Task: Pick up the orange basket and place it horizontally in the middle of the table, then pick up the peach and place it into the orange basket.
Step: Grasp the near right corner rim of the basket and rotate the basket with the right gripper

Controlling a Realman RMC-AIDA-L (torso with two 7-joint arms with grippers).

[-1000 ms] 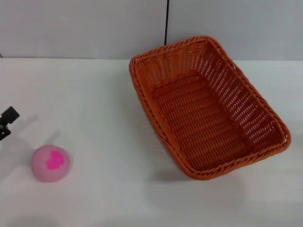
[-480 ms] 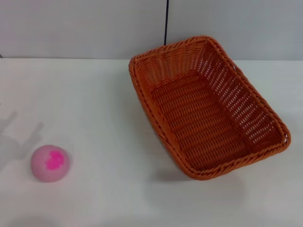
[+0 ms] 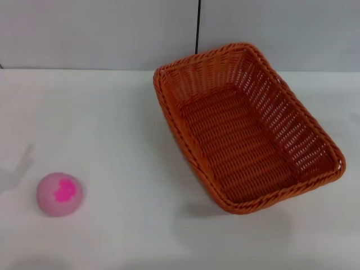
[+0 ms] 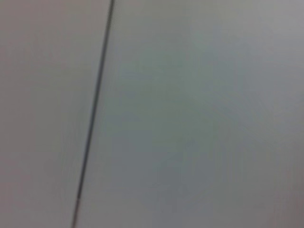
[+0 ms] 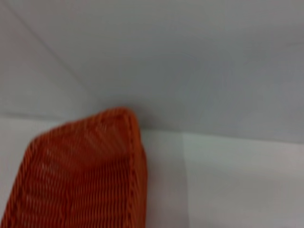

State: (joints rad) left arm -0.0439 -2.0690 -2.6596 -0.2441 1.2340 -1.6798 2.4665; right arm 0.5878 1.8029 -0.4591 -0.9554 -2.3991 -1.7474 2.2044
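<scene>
The orange basket (image 3: pixel 244 129) stands on the white table (image 3: pixel 112 124), right of centre, its long side running diagonally from the back middle toward the front right; it holds nothing. One woven corner of the orange basket (image 5: pixel 80 175) fills part of the right wrist view. The peach (image 3: pixel 59 194), pale pink with a magenta blotch, rests at the front left of the table, far from the basket. Neither gripper shows in any view. Only a faint shadow lies on the table's left edge beside the peach.
A grey wall (image 3: pixel 101 34) with a dark vertical seam (image 3: pixel 198 28) rises right behind the table's back edge. The left wrist view holds only the grey wall (image 4: pixel 199 114) and its seam (image 4: pixel 95 109).
The left gripper, visible at the table's left edge a second ago, has withdrawn out of the head view; its shadow has shrunk leftward. Basket and peach have not moved.
</scene>
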